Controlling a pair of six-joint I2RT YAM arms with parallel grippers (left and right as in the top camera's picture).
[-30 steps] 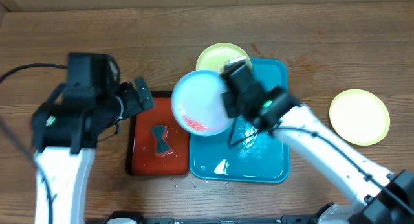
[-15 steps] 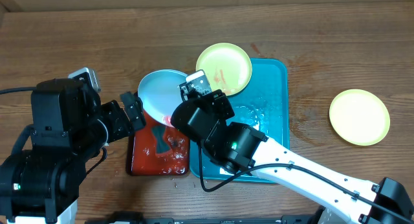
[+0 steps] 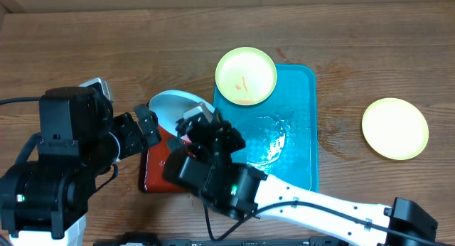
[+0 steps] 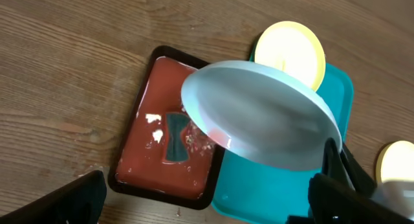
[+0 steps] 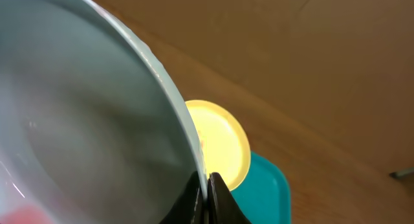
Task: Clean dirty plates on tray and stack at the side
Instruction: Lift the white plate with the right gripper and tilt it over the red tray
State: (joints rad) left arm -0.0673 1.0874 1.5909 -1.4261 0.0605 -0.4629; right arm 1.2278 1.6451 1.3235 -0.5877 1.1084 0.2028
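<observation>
Above red tray (image 4: 136,169) edge: right fingers (image 5: 223,201) pinch tilted white plate (image 4: 259,114) rim.

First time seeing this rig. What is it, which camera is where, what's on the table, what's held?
Two robot arms at a wooden table, each ending in a two-finger gripper. One picture looks down from a fixed camera above; the other two come from cameras on the left and right wrists. On the table: a blue tray, a smaller red tray with a dark pad in it, a speckled yellow plate on the blue tray's far corner, and a second yellow plate on bare wood at the right. The right gripper is shut on the rim of a white plate, tilted over the red tray. The left gripper is open, holding nothing, beside it.
</observation>
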